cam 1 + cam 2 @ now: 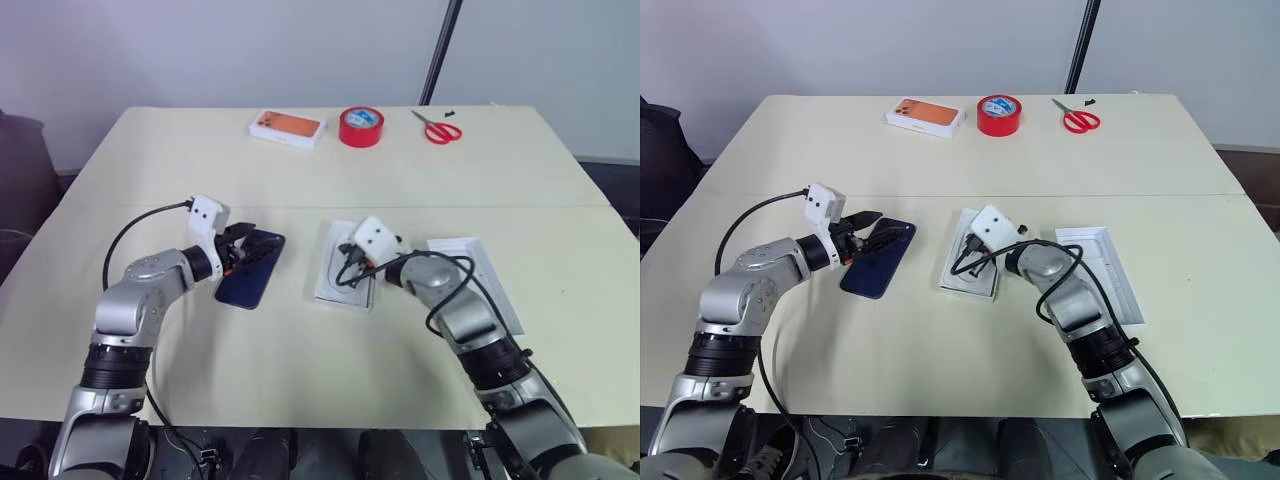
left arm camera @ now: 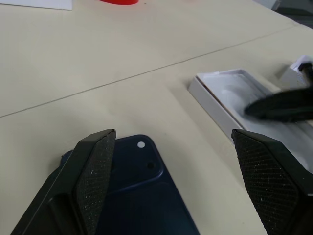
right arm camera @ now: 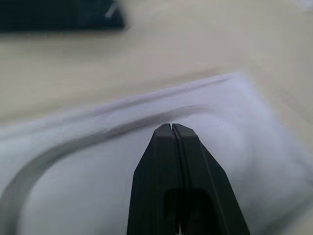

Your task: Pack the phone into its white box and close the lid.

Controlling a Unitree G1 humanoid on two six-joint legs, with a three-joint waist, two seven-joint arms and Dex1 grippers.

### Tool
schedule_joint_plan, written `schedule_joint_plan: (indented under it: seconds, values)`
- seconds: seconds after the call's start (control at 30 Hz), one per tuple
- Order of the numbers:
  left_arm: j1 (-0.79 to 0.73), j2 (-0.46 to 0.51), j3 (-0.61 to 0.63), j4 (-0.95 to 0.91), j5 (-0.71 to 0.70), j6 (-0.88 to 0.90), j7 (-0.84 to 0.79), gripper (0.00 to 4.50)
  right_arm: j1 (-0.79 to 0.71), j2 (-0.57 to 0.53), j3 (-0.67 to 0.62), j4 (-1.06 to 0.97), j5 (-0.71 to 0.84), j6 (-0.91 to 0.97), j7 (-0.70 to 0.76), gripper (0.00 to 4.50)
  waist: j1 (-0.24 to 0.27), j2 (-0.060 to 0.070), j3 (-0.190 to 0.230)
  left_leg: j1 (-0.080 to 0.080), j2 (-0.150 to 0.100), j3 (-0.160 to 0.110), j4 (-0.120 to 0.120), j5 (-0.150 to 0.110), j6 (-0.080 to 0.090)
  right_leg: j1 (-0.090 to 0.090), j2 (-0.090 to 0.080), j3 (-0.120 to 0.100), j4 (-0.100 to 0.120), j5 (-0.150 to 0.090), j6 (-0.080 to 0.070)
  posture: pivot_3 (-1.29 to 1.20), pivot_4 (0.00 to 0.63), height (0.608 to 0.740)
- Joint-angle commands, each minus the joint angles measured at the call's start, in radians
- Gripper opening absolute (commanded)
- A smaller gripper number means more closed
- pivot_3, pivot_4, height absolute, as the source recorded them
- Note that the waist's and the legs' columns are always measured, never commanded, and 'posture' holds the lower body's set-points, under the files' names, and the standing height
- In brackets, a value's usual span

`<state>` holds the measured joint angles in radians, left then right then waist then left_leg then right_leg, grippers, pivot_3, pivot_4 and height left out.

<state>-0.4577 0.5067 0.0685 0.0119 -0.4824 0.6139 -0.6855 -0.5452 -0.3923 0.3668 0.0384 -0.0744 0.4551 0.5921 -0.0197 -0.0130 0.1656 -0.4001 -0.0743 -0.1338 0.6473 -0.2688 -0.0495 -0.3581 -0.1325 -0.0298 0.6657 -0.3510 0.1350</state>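
The phone [image 1: 250, 270] lies flat near the middle of the tabletop [image 1: 300, 380], its far half tucked under the left gripper [image 1: 243, 243], whose fingers are spread wide over it, not gripping. Just beside it, the white box [image 1: 345, 280] is partly covered by the right gripper [image 1: 350, 258], fingers pinched together over it. The lid [image 1: 480, 275] is half hidden behind the right arm.
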Motion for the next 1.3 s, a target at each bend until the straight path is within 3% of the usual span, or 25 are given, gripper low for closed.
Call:
schedule_joint_plan:
  seconds: [0.03, 0.17, 0.57, 0.9, 1.07, 1.17, 1.3]
  values:
    - [0.004, -0.002, 0.030, -0.032, -0.009, -0.012, 0.003, 3.99, 0.047, -0.047, 0.060, -0.026, -0.034, 0.010, 0.075, 0.04, 0.000, 0.000, 0.000, 0.000, 0.000, 0.000, 0.000, 0.000, 0.000, 0.000, 0.000, 0.000, 0.000, 0.000, 0.000, 0.00, 0.150, 0.740]
    - [0.018, 0.000, 0.041, -0.042, -0.019, 0.009, 0.007, 3.99, 0.074, -0.068, 0.041, -0.092, -0.011, 0.036, 0.118, 0.04, -0.001, 0.000, -0.001, 0.001, 0.000, 0.000, 0.000, 0.000, 0.000, 0.001, 0.000, 0.000, 0.000, 0.000, 0.000, 0.00, 0.150, 0.740]
    - [-0.015, 0.002, 0.042, -0.010, -0.009, 0.021, 0.010, 3.99, 0.033, -0.124, 0.066, -0.046, -0.151, 0.012, 0.102, 0.04, 0.002, 0.000, -0.001, 0.001, 0.000, 0.000, 0.000, 0.000, 0.000, 0.001, 0.000, 0.000, 0.000, 0.000, 0.000, 0.00, 0.150, 0.740]
    - [-0.006, -0.021, 0.042, -0.016, -0.007, 0.016, 0.021, 3.99, 0.046, -0.182, 0.065, -0.102, -0.156, 0.064, 0.193, 0.04, 0.004, -0.001, -0.001, 0.002, 0.000, 0.000, 0.000, 0.000, 0.000, 0.002, 0.000, 0.000, 0.000, 0.000, 0.000, 0.00, 0.150, 0.740]
    - [-0.015, -0.023, 0.070, 0.002, -0.037, 0.068, 0.039, 3.99, 0.034, -0.087, 0.014, -0.136, -0.096, 0.070, 0.154, 0.04, 0.001, -0.001, -0.001, 0.001, 0.000, 0.000, 0.000, 0.000, 0.000, 0.002, 0.000, 0.000, 0.000, 0.000, 0.000, 0.00, 0.150, 0.740]
    - [-0.075, -0.025, 0.169, 0.025, -0.153, 0.241, 0.088, 3.99, -0.010, -0.027, -0.053, -0.121, -0.077, 0.041, 0.088, 0.04, -0.008, -0.001, 0.000, 0.001, 0.000, 0.000, 0.000, 0.000, 0.000, 0.000, 0.000, 0.000, 0.002, 0.000, 0.000, 0.00, 0.150, 0.740]
    - [-0.098, 0.117, 0.149, 0.157, -0.125, 0.362, 0.025, 3.99, -0.056, 0.023, -0.108, -0.156, 0.002, -0.015, 0.099, 0.04, -0.034, -0.001, 0.000, 0.000, 0.001, 0.000, 0.000, 0.000, -0.001, -0.002, 0.001, 0.000, 0.003, 0.000, 0.000, 0.00, 0.150, 0.740]
